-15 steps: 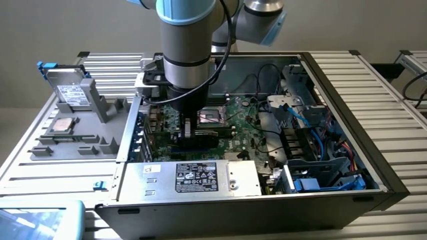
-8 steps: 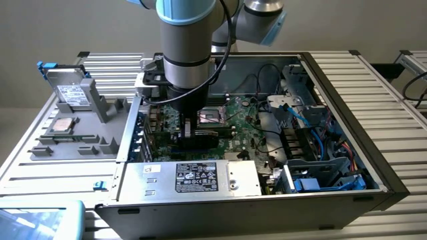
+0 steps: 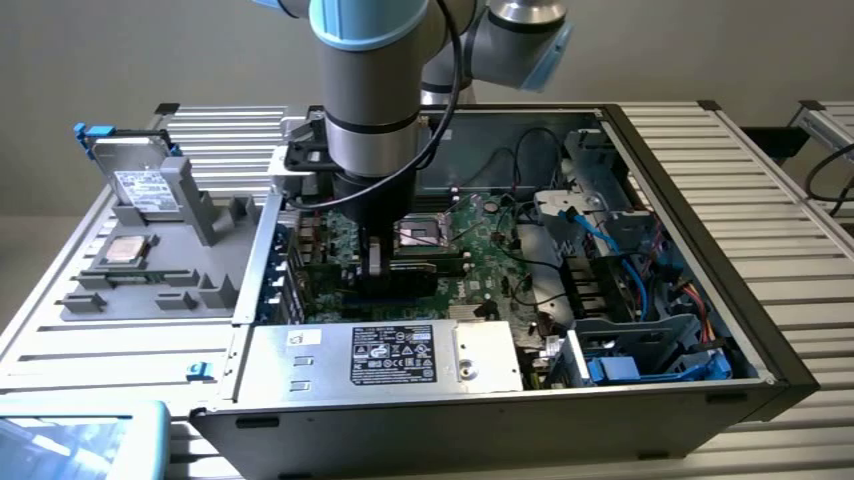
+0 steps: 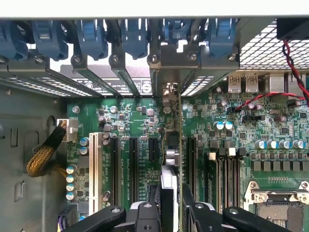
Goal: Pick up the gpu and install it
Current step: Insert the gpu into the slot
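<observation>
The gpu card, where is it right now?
The gpu stands on edge between the gripper fingers, down inside the open computer case, over the motherboard slots, its bracket end toward the row of blue clips.

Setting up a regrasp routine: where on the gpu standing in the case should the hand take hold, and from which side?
Grip the gpu by its free upper edge, from straight above. It stands on edge over the motherboard slots, its bracket at the case's rear wall, so only that thin edge is reachable. The hand already straddles it there.
</observation>
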Controlling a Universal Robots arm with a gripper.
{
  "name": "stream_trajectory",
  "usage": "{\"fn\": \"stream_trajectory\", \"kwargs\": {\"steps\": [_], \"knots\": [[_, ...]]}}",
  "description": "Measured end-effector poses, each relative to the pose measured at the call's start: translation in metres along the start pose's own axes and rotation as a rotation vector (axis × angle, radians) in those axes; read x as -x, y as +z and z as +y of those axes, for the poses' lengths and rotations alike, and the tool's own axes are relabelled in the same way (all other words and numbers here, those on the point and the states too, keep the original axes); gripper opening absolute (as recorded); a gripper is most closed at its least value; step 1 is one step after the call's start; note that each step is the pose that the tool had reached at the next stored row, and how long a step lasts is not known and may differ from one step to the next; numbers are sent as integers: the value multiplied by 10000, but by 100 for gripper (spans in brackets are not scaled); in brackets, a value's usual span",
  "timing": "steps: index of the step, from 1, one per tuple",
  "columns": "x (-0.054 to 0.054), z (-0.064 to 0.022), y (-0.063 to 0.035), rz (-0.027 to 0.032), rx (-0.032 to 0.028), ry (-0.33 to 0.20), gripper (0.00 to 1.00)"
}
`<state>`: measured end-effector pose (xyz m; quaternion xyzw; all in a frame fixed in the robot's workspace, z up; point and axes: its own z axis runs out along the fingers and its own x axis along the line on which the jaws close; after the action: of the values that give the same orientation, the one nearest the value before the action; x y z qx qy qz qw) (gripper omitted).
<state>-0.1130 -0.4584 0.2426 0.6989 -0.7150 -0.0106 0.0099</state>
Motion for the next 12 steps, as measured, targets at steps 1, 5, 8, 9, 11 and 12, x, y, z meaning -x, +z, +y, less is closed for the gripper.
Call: {"fn": "stream_trajectory", "kwargs": {"steps": [1,5,8,9,11,12], "knots": [[0,0,0,-1,-8,0,28],[0,18,1,-2,-99,-1,28],[0,22,2,-3,-116,-2,28],[-1,22,2,-3,-117,-3,28],[-1,23,2,-3,-117,-1,28],[-1,22,2,-3,-117,0,28]]}}
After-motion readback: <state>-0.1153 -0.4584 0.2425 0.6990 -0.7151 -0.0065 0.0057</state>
